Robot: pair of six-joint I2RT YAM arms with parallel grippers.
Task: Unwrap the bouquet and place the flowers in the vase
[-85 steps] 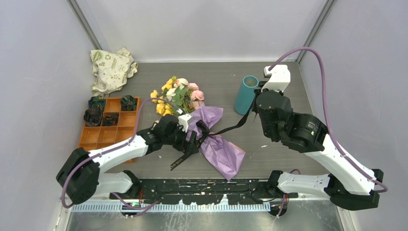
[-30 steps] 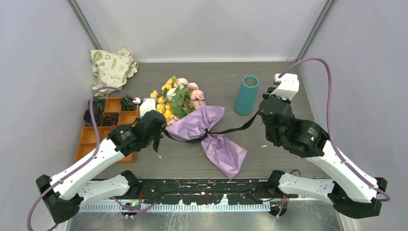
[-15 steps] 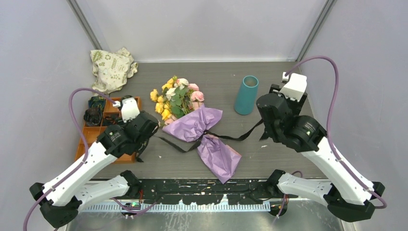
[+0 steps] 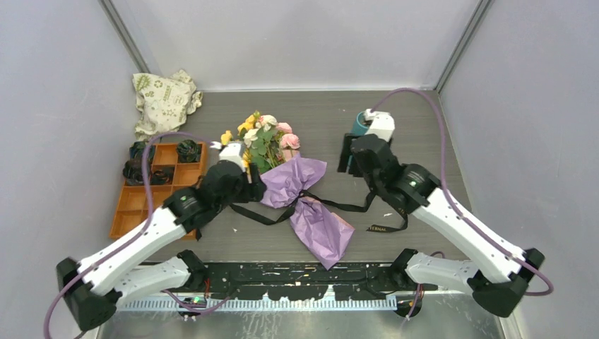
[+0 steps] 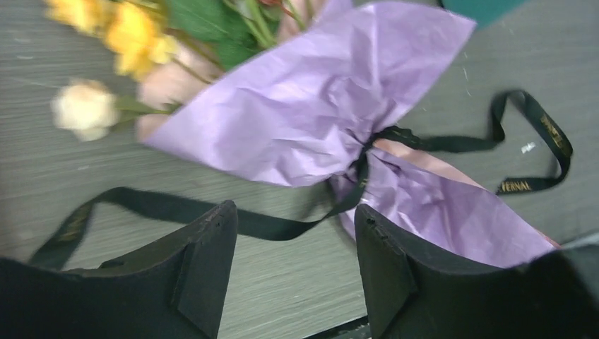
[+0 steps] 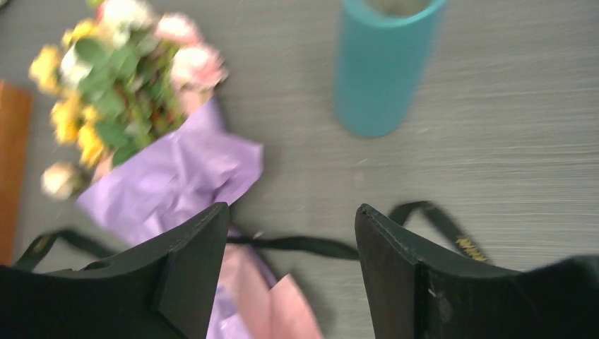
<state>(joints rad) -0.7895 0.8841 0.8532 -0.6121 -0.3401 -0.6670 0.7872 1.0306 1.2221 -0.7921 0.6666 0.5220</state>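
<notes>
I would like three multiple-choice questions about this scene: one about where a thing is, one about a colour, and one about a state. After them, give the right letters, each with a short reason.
1. Where does the orange tray stand?
A. Between the bouquet and the vase
B. Beside the bouquet, on the side away from the vase
C. On top of the vase

2. What colour is the ribbon around the bouquet?
A. Red
B. Black with gold letters
C. White

3. In what state is the vase?
A. Upright, with no flowers in it
B. Lying on its side
C. Upright, holding flowers

Answers:
1 B: the top view shows the tray on one side of the bouquet and the vase on the other.
2 B: the left wrist view shows a black band with gold lettering.
3 A: the right wrist view shows it standing, with nothing rising from its mouth.
</notes>
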